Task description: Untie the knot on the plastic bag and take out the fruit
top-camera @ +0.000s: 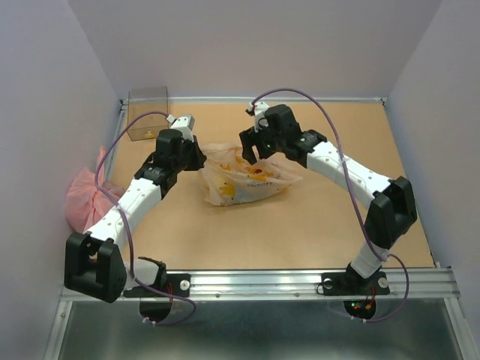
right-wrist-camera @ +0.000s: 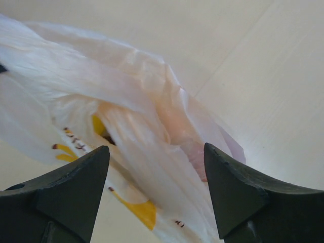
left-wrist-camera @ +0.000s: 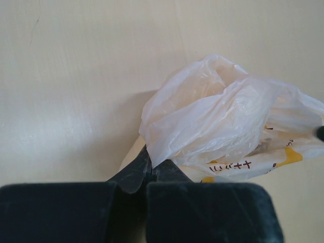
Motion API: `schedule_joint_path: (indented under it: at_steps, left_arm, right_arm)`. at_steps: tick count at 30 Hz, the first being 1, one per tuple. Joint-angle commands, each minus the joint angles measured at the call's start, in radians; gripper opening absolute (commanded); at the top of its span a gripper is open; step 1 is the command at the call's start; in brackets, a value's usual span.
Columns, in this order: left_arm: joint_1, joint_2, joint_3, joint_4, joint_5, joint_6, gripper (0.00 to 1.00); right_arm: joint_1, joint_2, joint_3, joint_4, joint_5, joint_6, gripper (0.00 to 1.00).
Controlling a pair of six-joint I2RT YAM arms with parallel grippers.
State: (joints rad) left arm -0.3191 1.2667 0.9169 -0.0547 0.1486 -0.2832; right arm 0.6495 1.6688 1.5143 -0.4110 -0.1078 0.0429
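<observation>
At the far left edge of the table (top-camera: 322, 225) a pink crinkled bag (top-camera: 84, 193) lies bunched against the wall, and behind it in the back left corner stands a clear brownish box (top-camera: 147, 112). The left gripper (left-wrist-camera: 151, 166) reaches in from that side with its jaws pressed together, and a fold of thin film from the bag's near edge is pinched between the tips. The plastic bag (top-camera: 247, 178) lies slumped on the table at the middle, between the two arms, pale and translucent with yellow printed marks and dark lettering. In the left wrist view its upper part rises as a crumpled white bunch (left-wrist-camera: 217, 109); whether that is the knot and whether it is tied cannot be told. Orange-yellow patches show through the film in the top view, but the fruit cannot be told apart from the print. Further right, the right gripper (right-wrist-camera: 156, 150) hangs over the bag's back edge with its jaws spread wide, a ridge of film lying between the fingers (right-wrist-camera: 76, 185), which grip nothing.
</observation>
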Motion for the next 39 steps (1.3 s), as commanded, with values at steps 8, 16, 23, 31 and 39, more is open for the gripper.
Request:
schedule_joint_path:
  at_steps: [8,16,23,31,39]
  left_arm:
    - [-0.001,-0.075,0.007,-0.003,-0.139,-0.02,0.0]
    - [0.115,0.058,0.086,-0.025,-0.193,-0.221,0.0]
    - [0.133,0.169,0.204,0.05,0.02,-0.324,0.0]
    - [0.13,-0.016,-0.013,0.211,0.077,-0.356,0.7]
    - [-0.122,-0.309,-0.193,0.128,-0.222,-0.523,0.9]
  right_arm:
    - [0.004,0.0,-0.039,0.015,0.17,-0.051,0.04]
    - [-0.001,-0.225,-0.167,0.057,0.483,0.092,0.0]
    - [-0.004,-0.496,-0.454,0.221,0.688,0.322,0.01]
    - [-0.004,-0.59,-0.66,0.342,0.215,0.333,0.01]
    - [0.007,-0.612,-0.766,0.342,0.112,0.339,0.01]
